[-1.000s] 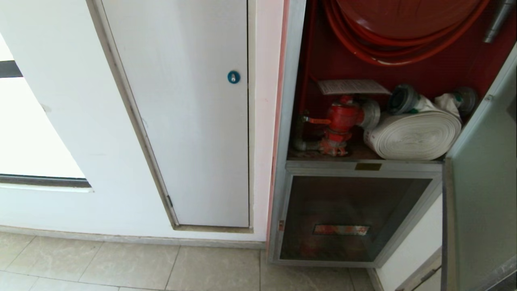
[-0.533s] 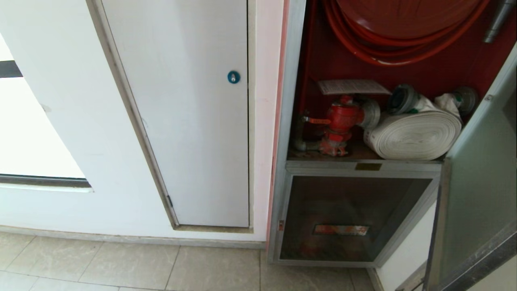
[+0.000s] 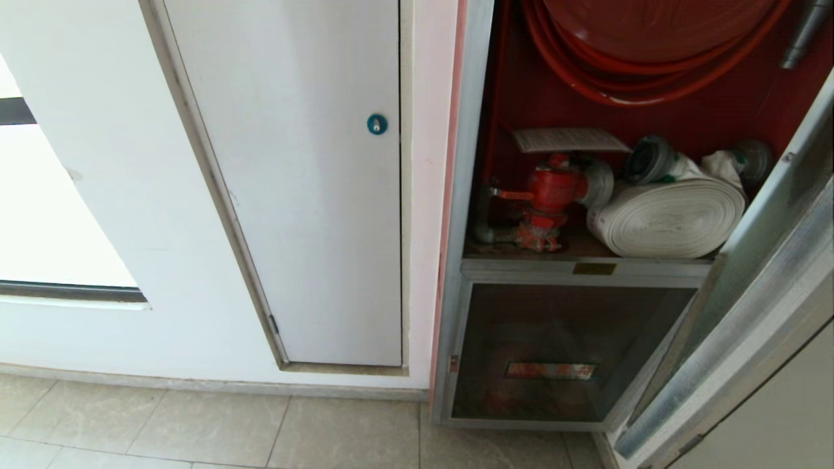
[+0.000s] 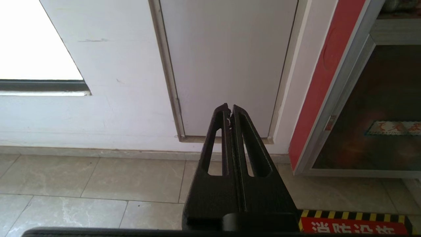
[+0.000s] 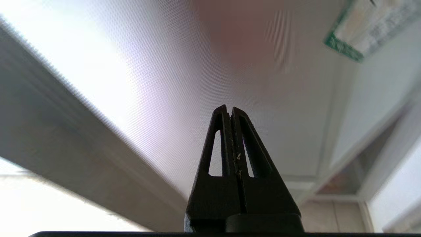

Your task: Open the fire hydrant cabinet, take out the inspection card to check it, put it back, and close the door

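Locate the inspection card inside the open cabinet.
In the head view, the inspection card lies flat on top of the red valve, under the hose reel and left of the white rolled hose.

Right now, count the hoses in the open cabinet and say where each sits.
2. A red hose is coiled on the reel at the top; a white rolled hose lies on the shelf beside the red valve. The reel's top is out of view.

Both grippers (image 4: 229,108) (image 5: 229,110) closed, empty.

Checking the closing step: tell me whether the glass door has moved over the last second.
Yes. The door has swung leftward toward the fire hydrant cabinet; its frame now reaches the lower cabinet door's bottom right corner.
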{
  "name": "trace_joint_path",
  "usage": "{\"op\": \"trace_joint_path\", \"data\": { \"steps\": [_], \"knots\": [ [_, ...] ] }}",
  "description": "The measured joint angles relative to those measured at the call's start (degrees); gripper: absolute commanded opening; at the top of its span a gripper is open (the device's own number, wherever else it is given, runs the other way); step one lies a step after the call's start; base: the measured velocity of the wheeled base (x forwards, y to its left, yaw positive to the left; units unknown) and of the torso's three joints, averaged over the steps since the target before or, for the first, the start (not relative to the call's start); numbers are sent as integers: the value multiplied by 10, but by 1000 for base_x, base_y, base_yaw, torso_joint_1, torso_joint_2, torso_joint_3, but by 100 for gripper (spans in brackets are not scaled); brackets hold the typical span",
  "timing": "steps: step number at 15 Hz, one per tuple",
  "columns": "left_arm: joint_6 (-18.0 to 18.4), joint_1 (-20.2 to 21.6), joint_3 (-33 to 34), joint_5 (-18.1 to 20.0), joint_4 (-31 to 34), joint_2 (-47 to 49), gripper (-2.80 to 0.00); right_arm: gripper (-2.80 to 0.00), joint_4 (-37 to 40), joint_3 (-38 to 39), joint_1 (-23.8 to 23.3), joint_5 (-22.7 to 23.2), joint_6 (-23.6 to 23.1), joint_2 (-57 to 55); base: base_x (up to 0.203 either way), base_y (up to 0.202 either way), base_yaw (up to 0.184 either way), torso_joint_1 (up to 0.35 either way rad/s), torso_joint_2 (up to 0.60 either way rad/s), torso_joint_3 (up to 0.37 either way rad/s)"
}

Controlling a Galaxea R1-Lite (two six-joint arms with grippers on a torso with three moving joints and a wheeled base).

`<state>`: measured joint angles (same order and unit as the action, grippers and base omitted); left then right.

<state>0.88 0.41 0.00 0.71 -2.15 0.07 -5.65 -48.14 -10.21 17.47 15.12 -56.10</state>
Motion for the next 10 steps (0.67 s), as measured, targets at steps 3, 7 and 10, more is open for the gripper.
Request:
{"op": "trace_joint_path", "data": {
  "steps": [3, 7, 10],
  "knots": [
    [0, 0, 0, 0, 0, 0, -280, -280, -61, -7, 19, 1, -1, -52, 0, 0, 0, 0, 0, 0],
    [0, 0, 0, 0, 0, 0, -280, -280, -83, -40, 39, 1, -1, -119, 0, 0, 0, 0, 0, 0],
    [0, 0, 0, 0, 0, 0, -280, -280, -88, -70, 52, 2, -1, -164, 0, 0, 0, 0, 0, 0]
  ]
}}
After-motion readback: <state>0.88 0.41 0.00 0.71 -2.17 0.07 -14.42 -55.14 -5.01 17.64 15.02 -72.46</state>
